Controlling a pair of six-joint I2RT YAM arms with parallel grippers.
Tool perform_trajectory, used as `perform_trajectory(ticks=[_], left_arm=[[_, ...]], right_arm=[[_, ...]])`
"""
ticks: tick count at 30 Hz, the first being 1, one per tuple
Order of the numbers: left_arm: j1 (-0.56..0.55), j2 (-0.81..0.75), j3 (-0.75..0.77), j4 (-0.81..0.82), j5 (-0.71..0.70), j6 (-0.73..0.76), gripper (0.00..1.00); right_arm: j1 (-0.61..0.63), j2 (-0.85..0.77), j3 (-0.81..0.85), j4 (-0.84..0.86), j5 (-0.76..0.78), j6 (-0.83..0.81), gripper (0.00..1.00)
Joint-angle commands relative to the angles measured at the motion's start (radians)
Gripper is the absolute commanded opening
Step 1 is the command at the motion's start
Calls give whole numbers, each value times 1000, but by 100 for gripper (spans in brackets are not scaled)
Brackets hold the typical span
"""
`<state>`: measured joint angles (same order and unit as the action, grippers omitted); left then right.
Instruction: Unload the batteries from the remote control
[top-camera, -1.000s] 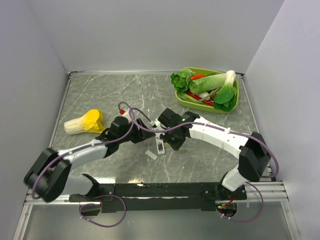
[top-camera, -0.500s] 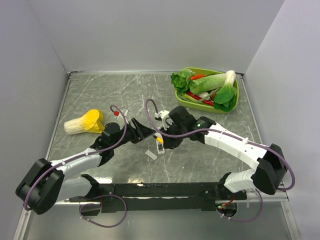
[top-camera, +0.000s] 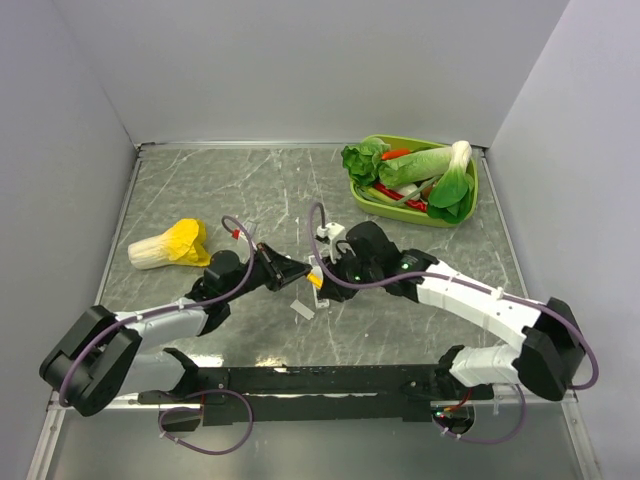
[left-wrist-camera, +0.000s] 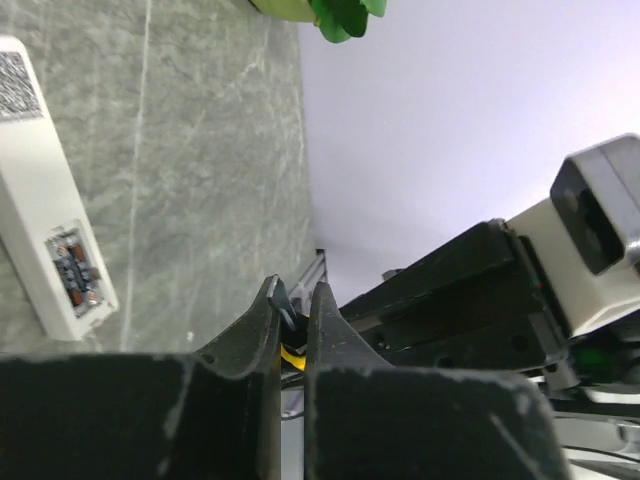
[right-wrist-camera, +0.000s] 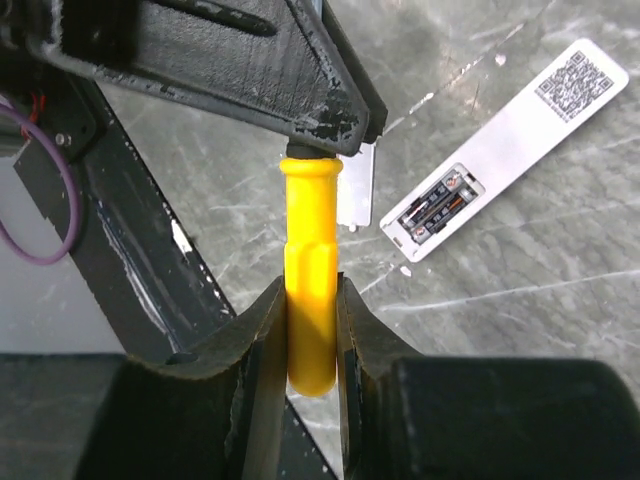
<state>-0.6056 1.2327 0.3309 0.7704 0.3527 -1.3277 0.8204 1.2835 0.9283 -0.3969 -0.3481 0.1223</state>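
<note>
Two batteries (right-wrist-camera: 437, 208) seated in remote control (right-wrist-camera: 520, 130) recess, mid-table, long axis roughly toward far edge, just beside right gripper (right-wrist-camera: 310, 290) clamped on yellow screwdriver (right-wrist-camera: 310, 220); left gripper (left-wrist-camera: 296, 300) pinches its tip.

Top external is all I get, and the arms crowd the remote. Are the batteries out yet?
Observer: No. The right wrist view shows both batteries seated in the open back of the remote control.
Operator: What's the yellow bit between the grippers?
Observer: A screwdriver. The right gripper is clamped on its handle.
Operator: And the other arm?
Observer: In its own wrist view the left gripper is pinched shut on the screwdriver's dark shaft end.
</note>
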Motion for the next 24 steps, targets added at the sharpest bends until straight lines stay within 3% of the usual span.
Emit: perform_trajectory(ticks=[1,3,5,12,24], left_arm=[[-3,-36,-4,-32,-27,-59,1],[-2,-58,8,-90,-44,-93,1],[-2,-79,16,-140,-60,-120,1],[-2,-102,53,-221,-96,-206,1],[-3,-98,72,-213,-103,-258,1]], right_arm=[[-4,-131,-86,171,49,4,32],[-3,-165,-138,222,70,-24,44],[9,-205,-172,276,116,-56,47],[34,-328,-304,420,138,-150,54],[54,-280,-298,490,90,-233,58]])
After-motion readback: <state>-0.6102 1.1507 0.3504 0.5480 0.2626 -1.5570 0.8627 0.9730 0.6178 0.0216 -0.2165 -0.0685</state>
